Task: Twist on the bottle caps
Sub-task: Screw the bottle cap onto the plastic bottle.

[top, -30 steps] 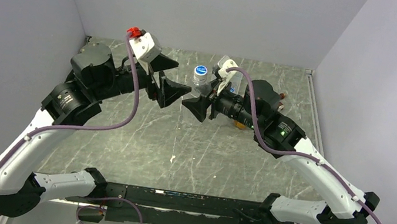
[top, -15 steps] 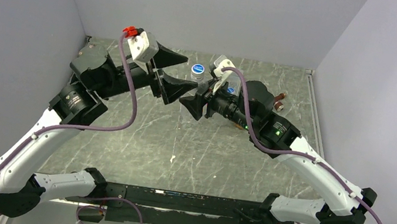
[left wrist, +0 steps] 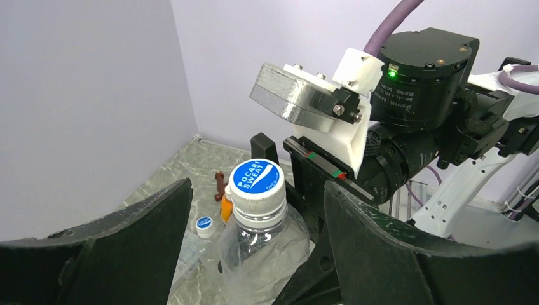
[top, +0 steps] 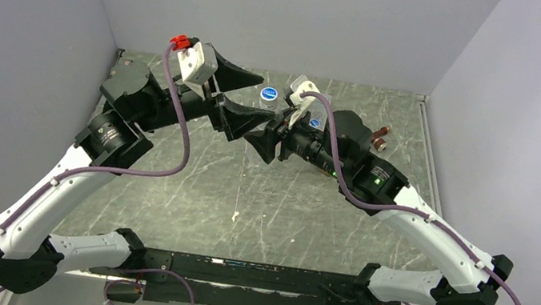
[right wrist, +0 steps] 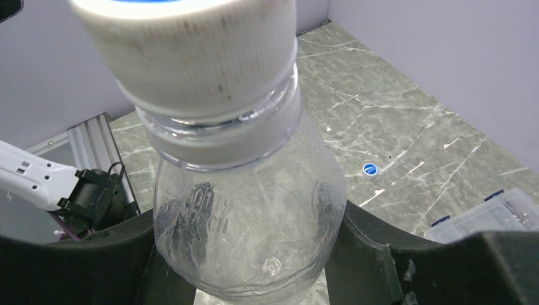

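A clear bottle [right wrist: 248, 229] stands upright between the fingers of my right gripper [right wrist: 248, 260], which is shut on its body. A white cap with a blue top [left wrist: 257, 184] sits on its neck. My left gripper [left wrist: 257, 190] is open, one finger [left wrist: 127, 241] to the left of the cap and one [left wrist: 381, 254] to the right, with gaps on both sides. From above, the cap [top: 269, 94] lies between the left gripper's [top: 265, 98] fingers. A loose bottle cap [left wrist: 204, 225] rests on the table, and an orange bottle [left wrist: 226, 206] stands behind.
A flat clear plastic box [right wrist: 489, 216] lies on the marble table, with another loose blue cap [right wrist: 370, 169] near it. A small brown object [top: 380, 136] sits by the right arm at the back. Grey walls close in the left, back and right sides.
My left gripper has swung right and back until its fingers straddle the capped bottle top, and its jaws have narrowed somewhat. The right gripper carried the bottle slightly back and left.
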### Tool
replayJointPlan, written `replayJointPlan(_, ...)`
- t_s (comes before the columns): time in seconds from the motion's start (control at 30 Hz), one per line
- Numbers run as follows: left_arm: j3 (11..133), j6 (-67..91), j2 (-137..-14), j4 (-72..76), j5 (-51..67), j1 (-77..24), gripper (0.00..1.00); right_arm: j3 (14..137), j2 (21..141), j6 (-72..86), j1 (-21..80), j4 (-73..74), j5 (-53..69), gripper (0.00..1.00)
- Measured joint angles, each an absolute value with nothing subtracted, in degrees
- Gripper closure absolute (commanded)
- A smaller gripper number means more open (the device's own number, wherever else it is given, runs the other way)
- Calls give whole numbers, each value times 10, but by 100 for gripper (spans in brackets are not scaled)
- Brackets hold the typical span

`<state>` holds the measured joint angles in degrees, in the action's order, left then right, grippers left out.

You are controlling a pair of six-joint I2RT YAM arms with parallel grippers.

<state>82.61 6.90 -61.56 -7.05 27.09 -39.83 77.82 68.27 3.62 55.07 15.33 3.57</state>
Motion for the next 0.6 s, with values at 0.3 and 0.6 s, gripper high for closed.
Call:
replayJointPlan(0.3,826,73,-630,-49,271,-398,25,778,685,36,554,153,32,57)
replayJointPlan(0.6,826,74,-642,-49,271,-398,32,778,691,35,557,154,30,57)
